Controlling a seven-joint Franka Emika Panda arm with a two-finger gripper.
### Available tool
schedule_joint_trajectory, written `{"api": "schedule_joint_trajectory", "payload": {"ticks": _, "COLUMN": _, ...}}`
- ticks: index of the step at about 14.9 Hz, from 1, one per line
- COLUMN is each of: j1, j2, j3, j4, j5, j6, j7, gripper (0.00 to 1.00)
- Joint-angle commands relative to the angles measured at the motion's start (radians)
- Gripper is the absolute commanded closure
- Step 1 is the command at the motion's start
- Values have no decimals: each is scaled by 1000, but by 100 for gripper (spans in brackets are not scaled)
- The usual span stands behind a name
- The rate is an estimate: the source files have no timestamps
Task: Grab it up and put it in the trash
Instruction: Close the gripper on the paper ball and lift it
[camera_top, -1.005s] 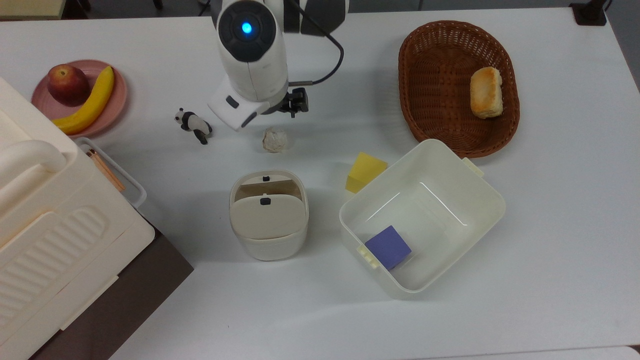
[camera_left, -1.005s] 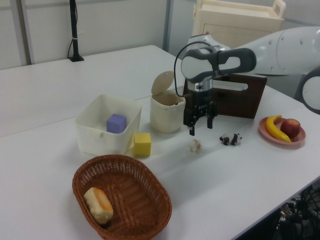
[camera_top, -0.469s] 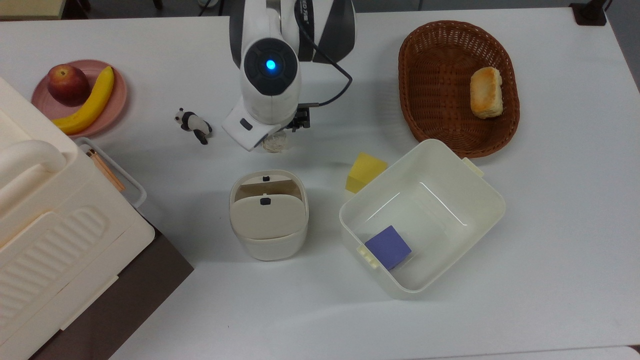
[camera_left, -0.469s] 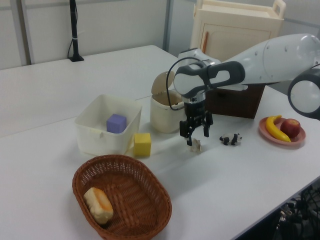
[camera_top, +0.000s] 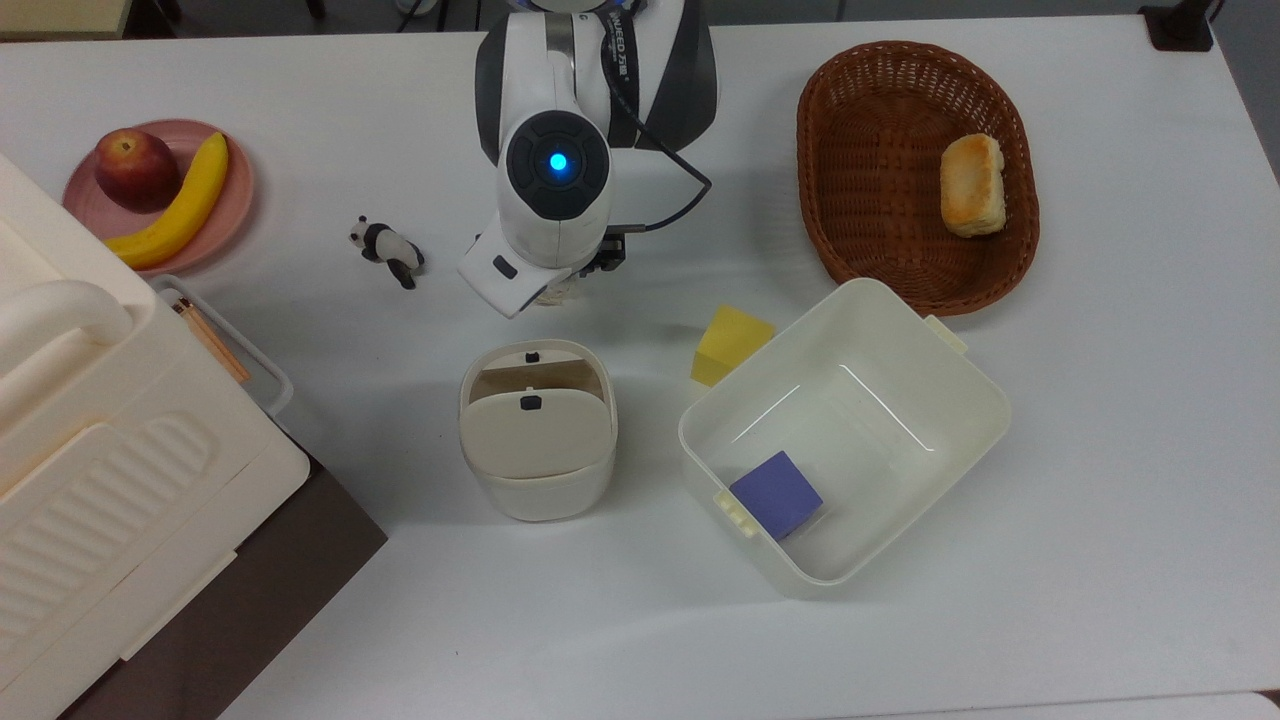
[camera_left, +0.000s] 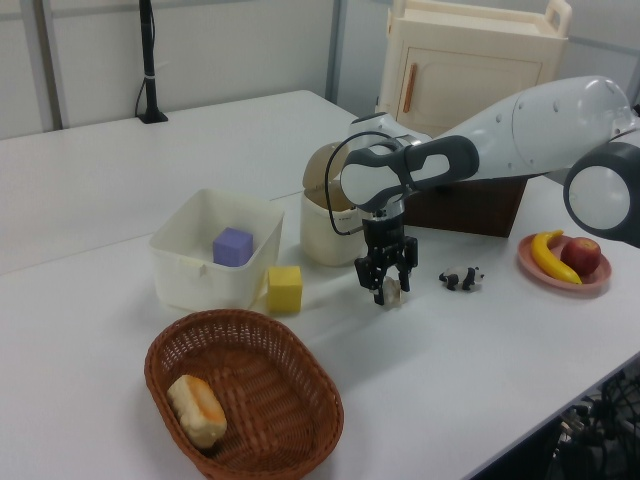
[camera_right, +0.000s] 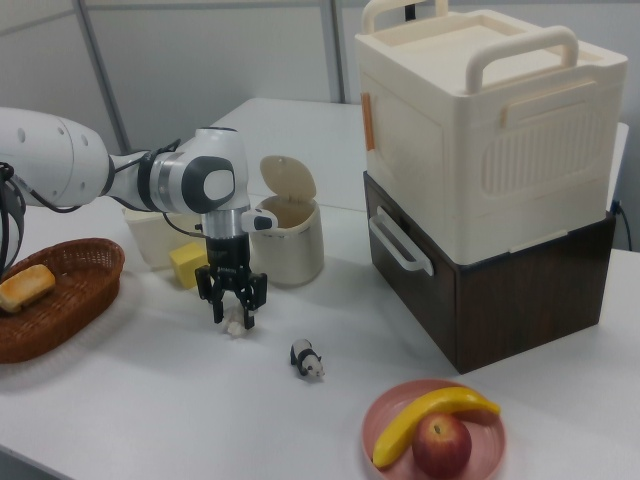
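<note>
Paper ball (camera_left: 392, 291) sits on the table between the spread, unclenched pincer (camera_left: 386, 293) fingers.

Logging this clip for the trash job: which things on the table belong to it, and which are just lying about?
Part of the job:
paper ball
swing-lid bin
gripper, fingers either side of the ball

Lying about:
toy panda
yellow block
square tub with purple block
wicker basket with bread
fruit plate

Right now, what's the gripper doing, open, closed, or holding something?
Gripper: open, lowered with a finger on each side of the crumpled paper ball on the table; not closed on it yet.
</note>
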Motion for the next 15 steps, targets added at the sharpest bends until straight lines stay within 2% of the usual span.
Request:
{"api": "schedule_joint_trajectory", "payload": {"ticks": 1, "j1": 10, "j2": -22, "j3": -5, "j4": -27, "j5": -22, "j6": 63, "j7": 41, "gripper": 45}}
{"api": "schedule_joint_trajectory", "payload": {"ticks": 5, "j1": 7, "j2": -43, "j3": -10, "j4": 4, "j5": -19, "j6": 57, "j7": 52, "gripper": 66}}
{"api": "schedule_joint_trajectory", "payload": {"ticks": 6, "j1": 6, "j2": -63, "j3": -10, "j4": 16, "j5": -16, "j6": 50, "j7": 51, "gripper": 68}}
{"api": "schedule_joint_trajectory", "payload": {"ticks": 8, "j1": 6, "j2": -109, "j3": -11, "j4": 24, "j5": -11, "j6": 47, "j7": 52, "gripper": 68}}
{"api": "schedule_joint_trajectory", "payload": {"ticks": 10, "j1": 7, "j2": -137, "j3": -10, "j4": 72, "j5": -7, "j6": 47, "j7": 52, "gripper": 68}}
{"api": "schedule_joint_trajectory", "payload": {"ticks": 15, "j1": -3, "j2": -115, "j3": -13, "j4": 215, "j5": -11, "j6": 113, "j7": 52, "gripper": 68}}
